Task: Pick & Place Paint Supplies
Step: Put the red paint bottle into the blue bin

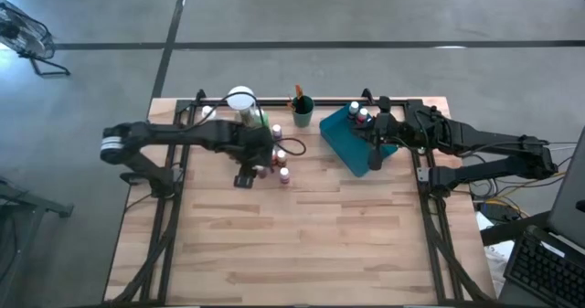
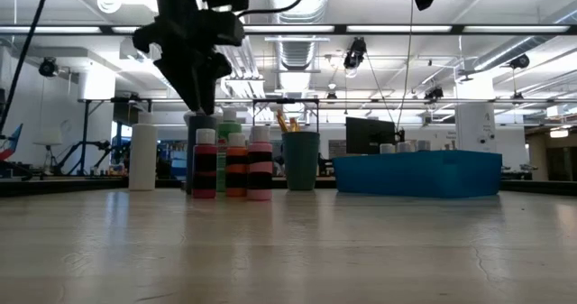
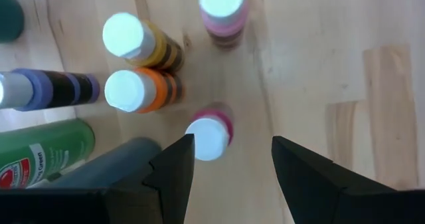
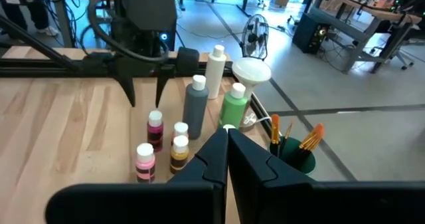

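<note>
teal tray (image 1: 355,142) right of dark green cup (image 1: 303,112).

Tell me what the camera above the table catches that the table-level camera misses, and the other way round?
Only the overhead view shows both whole arms: the left gripper above the cluster of small paint bottles, the right gripper over the teal tray, and the bottles standing in that tray.

Only the table-level view shows the bottles' dark label bands, the tall white bottle side-on, and the room behind.

Both show the bottle cluster, the tray and the green cup of brushes.
</note>
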{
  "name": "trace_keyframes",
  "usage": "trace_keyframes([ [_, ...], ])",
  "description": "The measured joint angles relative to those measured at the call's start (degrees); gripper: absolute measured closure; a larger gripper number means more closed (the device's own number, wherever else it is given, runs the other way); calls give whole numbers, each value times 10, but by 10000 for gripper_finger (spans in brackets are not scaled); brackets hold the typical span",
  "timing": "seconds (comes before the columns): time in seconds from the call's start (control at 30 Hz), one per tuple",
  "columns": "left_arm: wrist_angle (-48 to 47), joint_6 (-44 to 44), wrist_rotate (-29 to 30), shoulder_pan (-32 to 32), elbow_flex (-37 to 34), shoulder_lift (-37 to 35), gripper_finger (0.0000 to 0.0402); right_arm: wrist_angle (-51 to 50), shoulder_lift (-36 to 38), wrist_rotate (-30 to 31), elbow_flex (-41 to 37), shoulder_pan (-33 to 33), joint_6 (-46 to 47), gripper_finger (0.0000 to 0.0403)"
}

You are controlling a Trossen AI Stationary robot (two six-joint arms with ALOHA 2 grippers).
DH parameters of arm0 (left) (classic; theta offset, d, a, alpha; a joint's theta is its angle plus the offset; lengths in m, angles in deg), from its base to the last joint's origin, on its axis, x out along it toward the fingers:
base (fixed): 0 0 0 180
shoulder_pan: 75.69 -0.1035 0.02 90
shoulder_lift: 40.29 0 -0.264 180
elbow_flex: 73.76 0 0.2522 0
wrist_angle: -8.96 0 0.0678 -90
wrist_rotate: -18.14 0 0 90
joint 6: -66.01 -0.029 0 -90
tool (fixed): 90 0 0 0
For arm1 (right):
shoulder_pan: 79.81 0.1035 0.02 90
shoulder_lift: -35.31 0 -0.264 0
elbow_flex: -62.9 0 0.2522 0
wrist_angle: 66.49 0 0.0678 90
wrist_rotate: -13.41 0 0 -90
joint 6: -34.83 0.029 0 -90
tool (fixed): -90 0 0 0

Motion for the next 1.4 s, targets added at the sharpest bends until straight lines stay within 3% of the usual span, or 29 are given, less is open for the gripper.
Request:
trace_keyframes([
  [0.53,9,-18,-5,-28,-4,26,195,-2,0,0,0,0,0,394],
  [0.8,12,57,-3,-28,-7,-16,195,-7,0,0,0,0,1,394],
  [1.0,131,150,7,-9,-117,-102,195,-24,0,0,-1,0,0,394],
  [1.27,179,268,113,46,-241,-194,195,-32,0,0,-4,0,0,394],
  [1.4,327,295,145,82,-332,-222,195,-32,0,13,-4,0,0,394],
])
